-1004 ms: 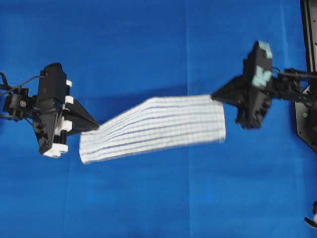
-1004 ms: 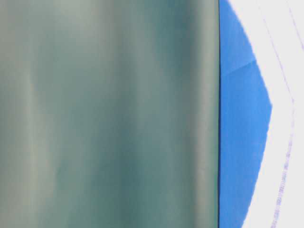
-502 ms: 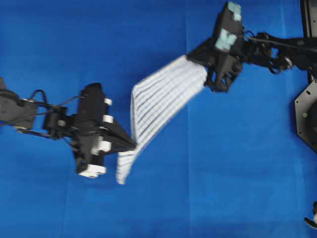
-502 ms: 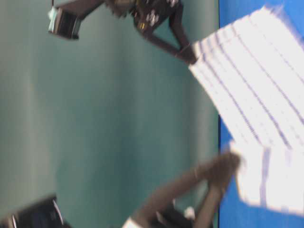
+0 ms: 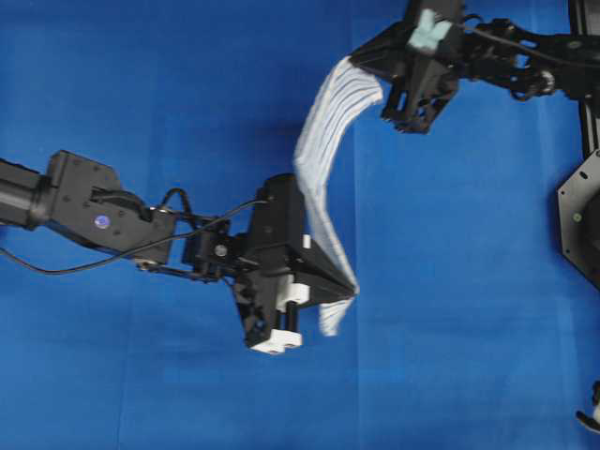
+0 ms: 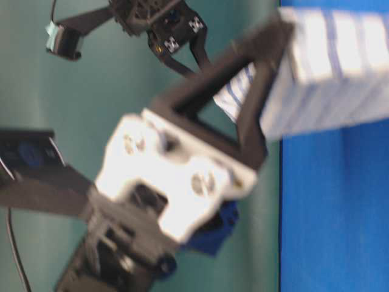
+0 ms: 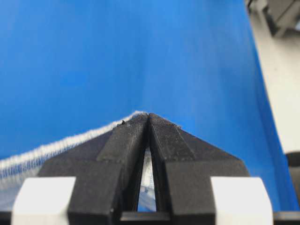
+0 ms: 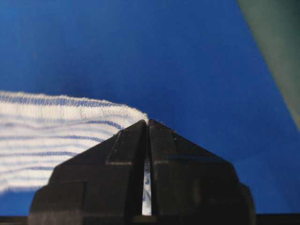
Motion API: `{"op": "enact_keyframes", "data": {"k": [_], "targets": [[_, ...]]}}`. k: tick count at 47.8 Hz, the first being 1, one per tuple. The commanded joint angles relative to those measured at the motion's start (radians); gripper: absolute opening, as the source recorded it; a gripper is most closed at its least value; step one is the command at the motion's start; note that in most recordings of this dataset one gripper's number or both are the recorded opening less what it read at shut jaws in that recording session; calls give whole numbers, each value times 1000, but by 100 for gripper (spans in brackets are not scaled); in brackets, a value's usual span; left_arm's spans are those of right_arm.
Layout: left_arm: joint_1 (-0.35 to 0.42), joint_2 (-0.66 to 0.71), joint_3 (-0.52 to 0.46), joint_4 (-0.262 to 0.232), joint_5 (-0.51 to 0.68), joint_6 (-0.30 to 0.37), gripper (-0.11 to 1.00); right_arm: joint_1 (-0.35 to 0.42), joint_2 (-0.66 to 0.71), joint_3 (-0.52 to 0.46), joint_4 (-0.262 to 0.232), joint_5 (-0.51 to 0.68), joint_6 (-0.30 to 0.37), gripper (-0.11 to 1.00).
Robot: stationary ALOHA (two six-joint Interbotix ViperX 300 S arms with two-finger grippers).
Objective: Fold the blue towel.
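From above, the towel (image 5: 322, 178) no longer hung flat and wide between the arms as it did a second before; it had turned into a thin, twisted strip running from top right down to the middle. There was one towel and two grippers. The left gripper (image 5: 354, 292) had moved from the left edge toward the middle, and the right gripper (image 5: 358, 62) had gone up to the top edge. Each was clamped on one end of the towel, above the blue cover (image 5: 469, 309). The table-level view, which showed the blue cover and part of the towel a second before, was now filled by the left gripper (image 6: 281, 24), up close and fuzzy, pinching the towel (image 6: 328, 73); the right arm showed small behind it. The left wrist view showed the black fingers (image 7: 126, 140) pressed together with a white hem sticking out. The right wrist view showed its fingers (image 8: 129, 145) shut the same way on the striped towel (image 8: 56, 131).
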Motion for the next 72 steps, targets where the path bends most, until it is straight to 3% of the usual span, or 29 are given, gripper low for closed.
{"op": "enact_keyframes", "data": {"k": [1,8,17,26,41,51,72], "targets": [[3,5,-71,0,-9,14,2,-14,-61,12,-3,0,-2,1],[3,38,-121,0,-9,28,2,-26,-117,55,-6,2,-5,1],[8,57,-114,0,-11,25,2,-28,-84,37,-8,23,-9,1],[3,46,-52,-12,-31,-9,2,-28,18,-32,-9,23,-15,1],[-29,17,100,-40,-221,-120,2,-31,236,-210,-44,23,-35,1],[-37,-2,163,-44,-253,-173,2,-31,341,-310,-54,40,-35,1],[-40,-25,227,-49,-244,-225,2,-31,387,-351,-54,43,-37,1]]}}
